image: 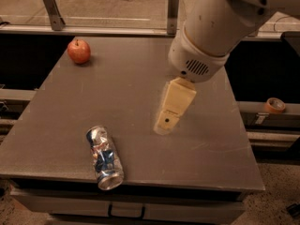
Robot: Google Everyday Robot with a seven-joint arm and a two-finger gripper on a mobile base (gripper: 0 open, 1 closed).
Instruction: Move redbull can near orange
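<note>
The redbull can (104, 157), silver and blue and dented, lies on its side near the front left edge of the grey table (126, 93). The orange is hidden behind my arm. My gripper (165, 124) hangs above the middle of the table, to the right of and beyond the can, clearly apart from it. It holds nothing that shows.
A red apple (78, 50) with a stem sits at the table's back left. A roll of tape (274, 105) lies on a ledge off the table's right side. Metal rail posts (173, 12) stand behind the table.
</note>
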